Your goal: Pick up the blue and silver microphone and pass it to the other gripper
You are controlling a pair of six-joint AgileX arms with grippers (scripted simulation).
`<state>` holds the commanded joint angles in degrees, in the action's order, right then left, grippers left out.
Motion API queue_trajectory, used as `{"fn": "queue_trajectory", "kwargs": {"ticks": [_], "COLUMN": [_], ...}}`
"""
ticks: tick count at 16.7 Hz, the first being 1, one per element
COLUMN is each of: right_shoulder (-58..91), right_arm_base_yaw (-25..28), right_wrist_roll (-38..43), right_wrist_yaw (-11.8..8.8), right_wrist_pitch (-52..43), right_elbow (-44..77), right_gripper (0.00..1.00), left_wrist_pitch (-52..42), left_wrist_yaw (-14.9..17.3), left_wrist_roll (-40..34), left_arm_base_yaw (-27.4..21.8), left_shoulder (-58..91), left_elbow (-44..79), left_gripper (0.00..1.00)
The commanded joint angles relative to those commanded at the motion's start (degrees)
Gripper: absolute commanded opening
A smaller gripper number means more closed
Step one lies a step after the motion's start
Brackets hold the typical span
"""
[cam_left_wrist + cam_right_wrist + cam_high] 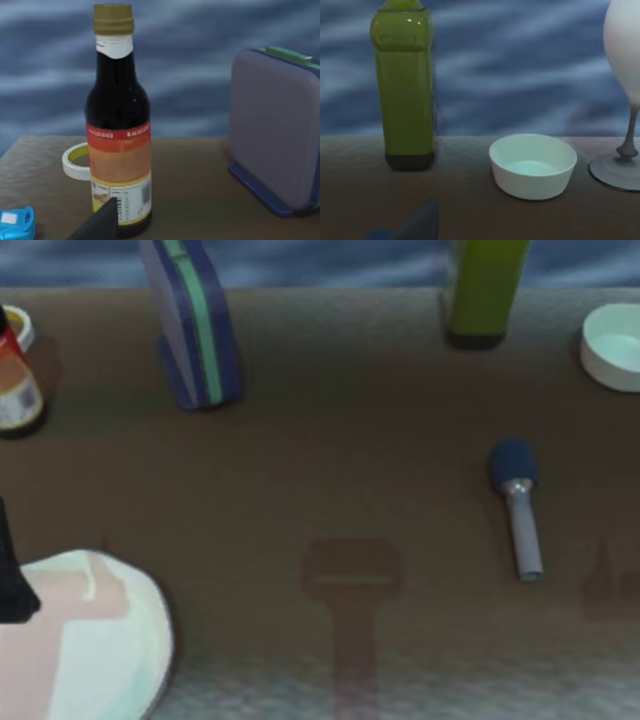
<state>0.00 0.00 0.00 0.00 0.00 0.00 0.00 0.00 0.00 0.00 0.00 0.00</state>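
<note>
Lying on the brown table [330,440], right of centre, the microphone [518,508] rests flat with its blue head toward the far edge and nothing touching it. Only the top view shows it, along with a pale rounded object [95,640] at the near left. The case [190,320] and sauce bottle [118,130] fill the left wrist view; the green bottle [405,85], white bowl [533,165] and a glass [626,90] fill the right. Whether either gripper is open cannot be told.
</note>
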Motion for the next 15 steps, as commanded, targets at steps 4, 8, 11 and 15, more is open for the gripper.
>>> {"fn": "queue_trajectory", "kwargs": {"ticks": [4,8,11,15], "right_shoulder": [1.8,12.6,26.7,51.1], "right_arm_base_yaw": [0.6,3.8,7.2,12.5], "right_wrist_roll": [0.6,4.0,7.7,13.4], "right_wrist_yaw": [0.1,0.9,1.9,3.5], "right_wrist_pitch": [-1.2,-7.8,-15.3,-27.3], "right_elbow": [1.7,11.0,21.3,36.6], "right_gripper": [1.0,1.0,1.0,1.0], "left_wrist_pitch": [0.0,0.0,0.0,0.0], "left_wrist_yaw": [0.0,0.0,0.0,0.0], "left_wrist_roll": [0.0,0.0,0.0,0.0], "left_arm_base_yaw": [0.0,0.0,0.0,0.0], "left_shoulder": [0.0,0.0,0.0,0.0], "left_elbow": [0.0,0.0,0.0,0.0], "left_gripper": [1.0,1.0,1.0,1.0]}}
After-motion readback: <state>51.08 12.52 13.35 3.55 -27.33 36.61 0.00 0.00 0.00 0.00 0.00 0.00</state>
